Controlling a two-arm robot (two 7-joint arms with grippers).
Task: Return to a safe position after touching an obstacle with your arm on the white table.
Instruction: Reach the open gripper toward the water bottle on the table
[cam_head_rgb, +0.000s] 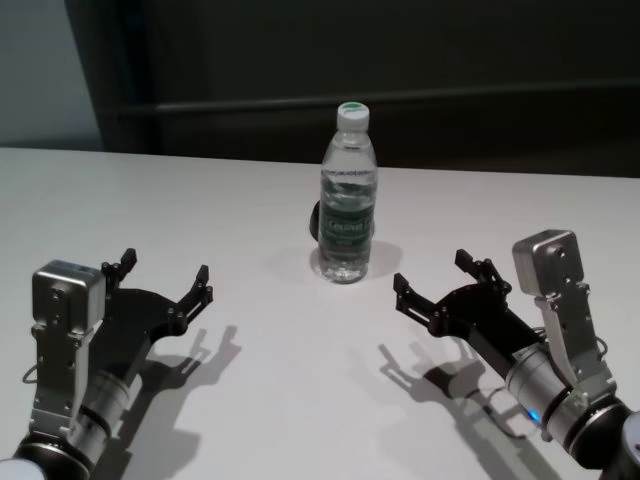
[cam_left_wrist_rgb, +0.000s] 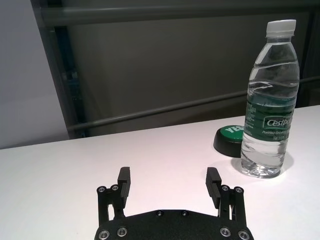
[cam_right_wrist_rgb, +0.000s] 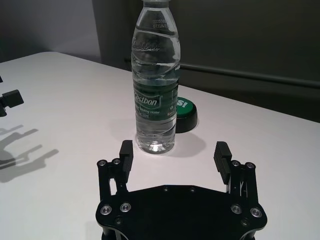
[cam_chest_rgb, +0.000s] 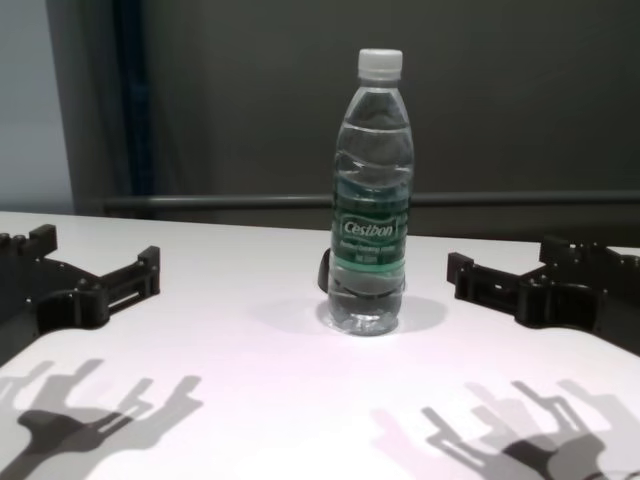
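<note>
The obstacle, a clear water bottle (cam_head_rgb: 347, 200) with a white cap and green label, stands upright mid-table on the white table (cam_head_rgb: 280, 380). My left gripper (cam_head_rgb: 166, 267) hovers low at the near left, open and holding nothing, well apart from the bottle. At the near right my right gripper (cam_head_rgb: 432, 270) is likewise open with nothing in it, and a gap separates it from the bottle. The left wrist view has the bottle (cam_left_wrist_rgb: 270, 110) off to one side of the left gripper (cam_left_wrist_rgb: 168, 173). In the right wrist view the bottle (cam_right_wrist_rgb: 155, 85) stands just beyond the right gripper (cam_right_wrist_rgb: 173, 147).
A small round green-and-black puck (cam_head_rgb: 316, 222) lies right behind the bottle, also seen as the puck (cam_right_wrist_rgb: 186, 112) in the right wrist view. A dark wall with a horizontal rail (cam_chest_rgb: 500, 200) runs behind the table's far edge.
</note>
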